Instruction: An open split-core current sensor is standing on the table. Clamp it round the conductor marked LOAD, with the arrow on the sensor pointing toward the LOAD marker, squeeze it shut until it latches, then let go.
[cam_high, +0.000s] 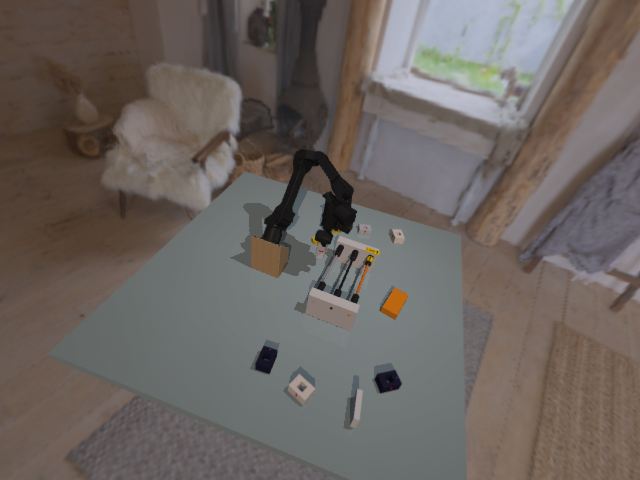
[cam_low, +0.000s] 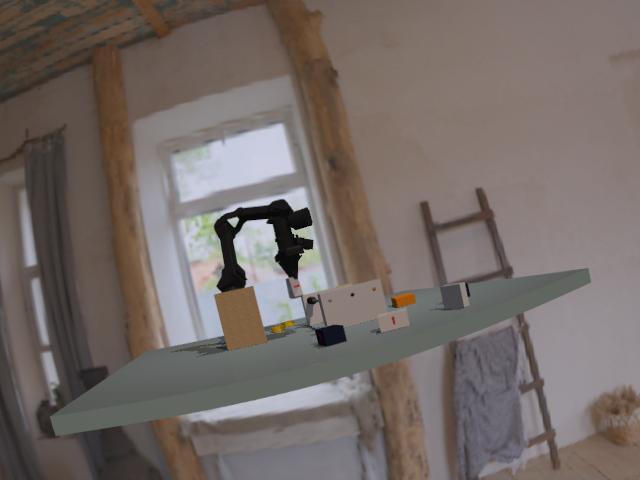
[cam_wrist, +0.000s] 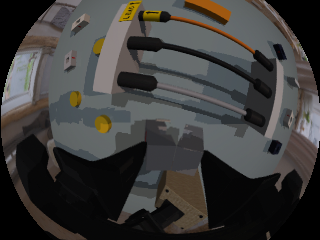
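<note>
Sensor: the pale split-core sensor (cam_high: 321, 251) (cam_low: 294, 287) (cam_wrist: 162, 155) is up off the table (cam_high: 201, 310) (cam_low: 206, 377) (cam_wrist: 150, 112), slightly tilted in the exterior view. Red marking visible; arrow direction cannot be read.
Gripper: the gripper (cam_high: 322, 242) (cam_low: 293, 276) (cam_wrist: 175, 151) is grasping the sensor, fingertips pointing down.
Clamping: not made; the sensor sits beside the conductor stand, around none of its conductors.
Stand: two pale end plates (cam_high: 331, 310) (cam_low: 354, 304) (cam_wrist: 111, 57) carry three conductors between them.
Conductors: grey conductor (cam_high: 329, 270) (cam_wrist: 200, 96) nearest the sensor, black conductor (cam_high: 345, 275) (cam_wrist: 210, 57) in the middle, orange conductor (cam_high: 363, 279) (cam_wrist: 215, 30) farthest.
LOAD marker: yellow tag (cam_high: 372, 251) (cam_wrist: 130, 11) on one end plate, at the orange conductor's end.
Arm mount: wooden block (cam_high: 268, 256) (cam_low: 240, 318) (cam_wrist: 186, 192), apart from the stand.
Orange block: orange block (cam_high: 394, 303) (cam_low: 403, 300) (cam_wrist: 208, 10) lies on the table, on the orange conductor's side of the stand.
Other pieces: two dark blocks (cam_high: 266, 360) (cam_low: 330, 335) (cam_wrist: 274, 147), a pale square ring (cam_high: 293, 388) and a thin upright piece (cam_high: 356, 408) are well apart from the arm.
Far side: two small pale blocks (cam_high: 397, 236) (cam_wrist: 70, 60), beyond the marked plate.
</note>
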